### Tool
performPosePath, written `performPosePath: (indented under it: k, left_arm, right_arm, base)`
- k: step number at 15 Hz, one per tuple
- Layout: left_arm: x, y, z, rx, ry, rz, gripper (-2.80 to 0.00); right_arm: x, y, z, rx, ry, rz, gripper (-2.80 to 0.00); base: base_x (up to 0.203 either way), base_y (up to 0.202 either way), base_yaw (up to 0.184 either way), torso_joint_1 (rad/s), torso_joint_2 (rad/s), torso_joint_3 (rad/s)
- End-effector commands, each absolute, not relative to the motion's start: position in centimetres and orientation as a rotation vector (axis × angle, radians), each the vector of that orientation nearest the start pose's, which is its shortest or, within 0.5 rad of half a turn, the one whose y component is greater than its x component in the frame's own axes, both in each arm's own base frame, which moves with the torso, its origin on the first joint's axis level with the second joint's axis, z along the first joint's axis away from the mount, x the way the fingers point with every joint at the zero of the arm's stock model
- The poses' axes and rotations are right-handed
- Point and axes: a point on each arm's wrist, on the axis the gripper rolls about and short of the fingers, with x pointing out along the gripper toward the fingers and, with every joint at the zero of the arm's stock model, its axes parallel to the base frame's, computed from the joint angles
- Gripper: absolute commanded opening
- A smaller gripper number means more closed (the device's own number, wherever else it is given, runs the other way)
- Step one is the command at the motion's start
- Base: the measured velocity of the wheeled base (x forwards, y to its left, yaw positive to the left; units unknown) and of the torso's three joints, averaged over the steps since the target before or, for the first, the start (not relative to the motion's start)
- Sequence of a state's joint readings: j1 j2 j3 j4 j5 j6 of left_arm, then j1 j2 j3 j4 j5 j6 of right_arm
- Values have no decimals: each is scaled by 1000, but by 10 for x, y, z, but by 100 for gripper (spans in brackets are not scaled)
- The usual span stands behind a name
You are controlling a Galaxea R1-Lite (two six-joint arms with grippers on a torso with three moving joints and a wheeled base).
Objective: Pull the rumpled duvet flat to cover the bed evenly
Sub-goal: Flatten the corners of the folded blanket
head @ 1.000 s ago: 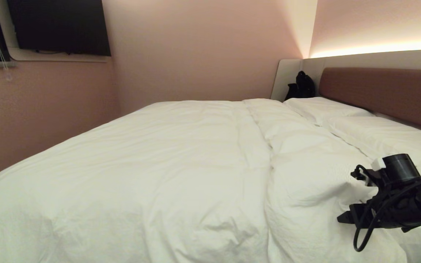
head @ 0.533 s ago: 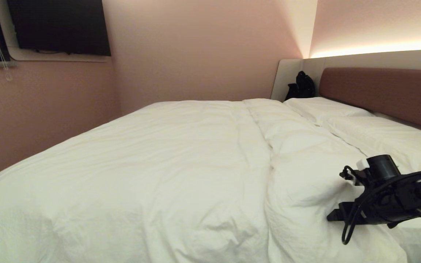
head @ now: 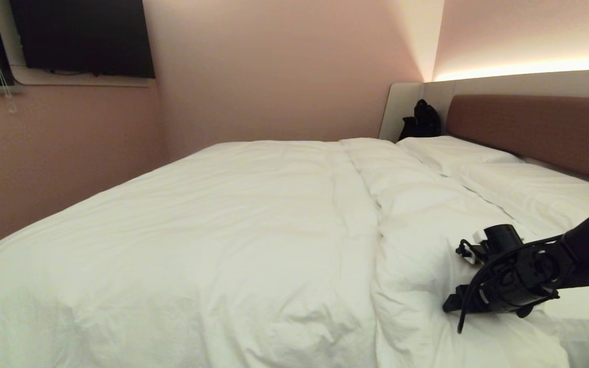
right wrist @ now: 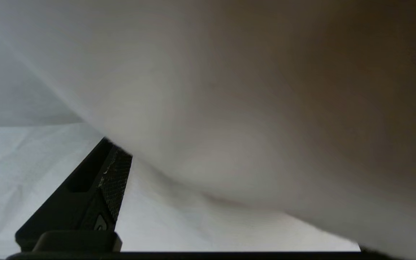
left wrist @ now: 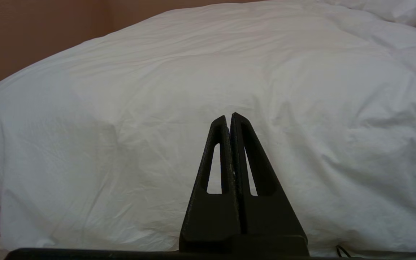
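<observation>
While our left claw (left wrist: pixel 229 117) hangs pinched together, empty, at the foot side, the thick, puffy white duvet (head: pixel 223 245) spreads across the wide, low bed (head: pixel 540 194); our nearer right claw (head: pixel 450 306), spread wide, noses under the duvet's raised headboard-side edge.

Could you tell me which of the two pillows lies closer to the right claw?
The nearer pillow, in front of the brown headboard, is closer to the right claw. The other pillow lies farther away, beside the black bag in the corner.
</observation>
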State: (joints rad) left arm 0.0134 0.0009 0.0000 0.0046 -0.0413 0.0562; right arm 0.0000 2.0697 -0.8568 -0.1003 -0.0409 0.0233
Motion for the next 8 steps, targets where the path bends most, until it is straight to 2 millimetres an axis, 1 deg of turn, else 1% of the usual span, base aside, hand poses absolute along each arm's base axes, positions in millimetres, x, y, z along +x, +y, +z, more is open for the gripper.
performPosePath:
  k: [1, 2, 8]
  left_arm:
    - [-23, -1, 75, 57, 5, -28, -280]
    - [-23, -1, 75, 57, 5, -28, -280]
    - [-23, -1, 75, 57, 5, -28, -280]
  right_arm:
    - [323, -1, 20, -3, 1150, -51, 0]
    - [323, -1, 20, -2, 1150, -51, -280]
    - [317, -1, 26, 2, 1145, -51, -280]
  base:
    - [0, 0, 0, 0, 0, 0]
    - [0, 0, 0, 0, 0, 0]
    - [0, 0, 0, 0, 0, 0]
